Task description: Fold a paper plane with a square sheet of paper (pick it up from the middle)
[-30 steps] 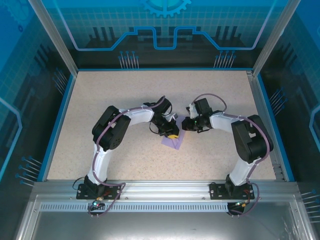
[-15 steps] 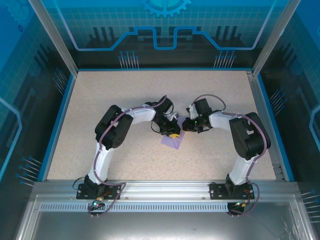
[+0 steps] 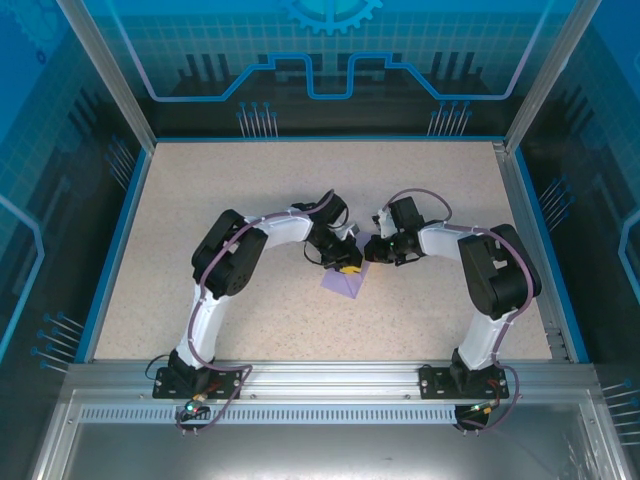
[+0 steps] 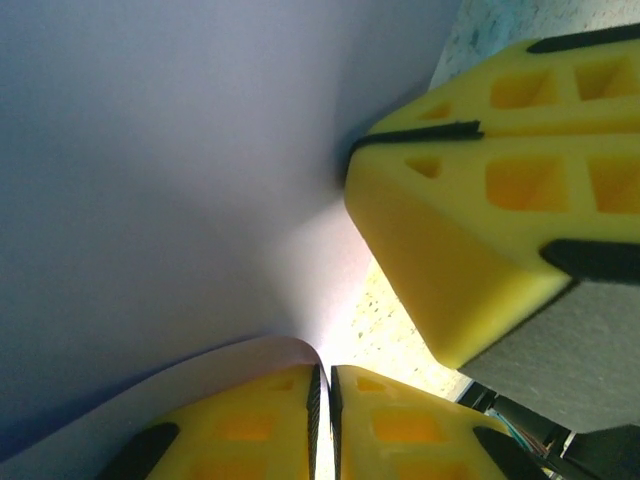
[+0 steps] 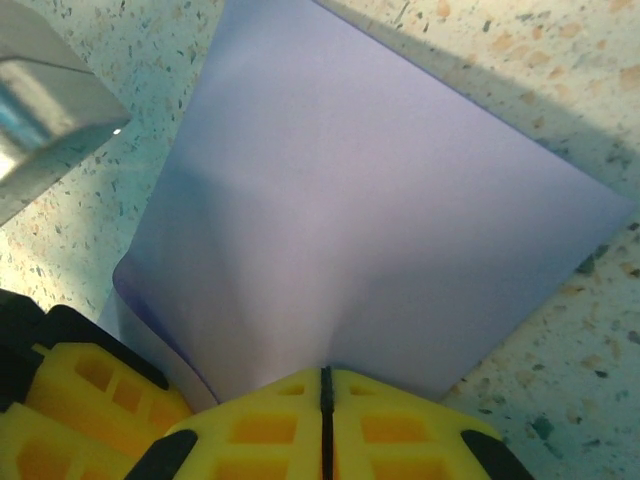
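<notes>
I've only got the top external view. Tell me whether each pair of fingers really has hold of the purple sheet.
Observer: On the right wrist view the right gripper is shut, its fingers pinching one edge of the square sheet of paper.
Operator: Now the left.
Observer: On the left wrist view the left gripper is slightly open, with the sheet's curled edge running into the seam between its fingers.
Operator: Describe the paper's shape.
Observer: Bowed, not flat. It dimples toward the right fingers.
</notes>
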Tool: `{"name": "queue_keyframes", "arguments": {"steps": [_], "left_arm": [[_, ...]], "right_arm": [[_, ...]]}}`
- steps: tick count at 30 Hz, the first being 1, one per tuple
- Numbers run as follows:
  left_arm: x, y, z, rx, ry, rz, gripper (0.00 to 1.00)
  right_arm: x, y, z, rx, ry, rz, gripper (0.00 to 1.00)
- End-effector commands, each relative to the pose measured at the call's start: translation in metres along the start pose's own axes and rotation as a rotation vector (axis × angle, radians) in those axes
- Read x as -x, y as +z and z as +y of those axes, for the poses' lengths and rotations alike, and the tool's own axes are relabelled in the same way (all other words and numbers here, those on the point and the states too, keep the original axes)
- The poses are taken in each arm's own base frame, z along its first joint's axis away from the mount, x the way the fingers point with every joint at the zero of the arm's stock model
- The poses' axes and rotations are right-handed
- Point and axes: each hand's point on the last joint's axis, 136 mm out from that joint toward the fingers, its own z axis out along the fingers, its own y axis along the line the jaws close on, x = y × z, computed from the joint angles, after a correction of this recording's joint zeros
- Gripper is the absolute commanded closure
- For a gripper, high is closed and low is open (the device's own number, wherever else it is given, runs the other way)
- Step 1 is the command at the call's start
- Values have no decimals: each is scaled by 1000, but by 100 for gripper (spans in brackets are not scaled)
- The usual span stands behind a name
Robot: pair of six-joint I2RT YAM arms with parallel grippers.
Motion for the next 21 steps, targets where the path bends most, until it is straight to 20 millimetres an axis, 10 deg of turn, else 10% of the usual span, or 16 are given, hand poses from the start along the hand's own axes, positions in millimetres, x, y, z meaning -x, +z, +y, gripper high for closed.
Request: {"name": "queue_keyframes", "arguments": {"steps": [1,21], "left_arm": [[1,8,-3,-14,-2,20,85],[-2,20,19,38,-14,45,85]], "right_arm": [[-10,7,-8,-3,11,41,91],[-9,5,-7,-5,11,37,91]]}}
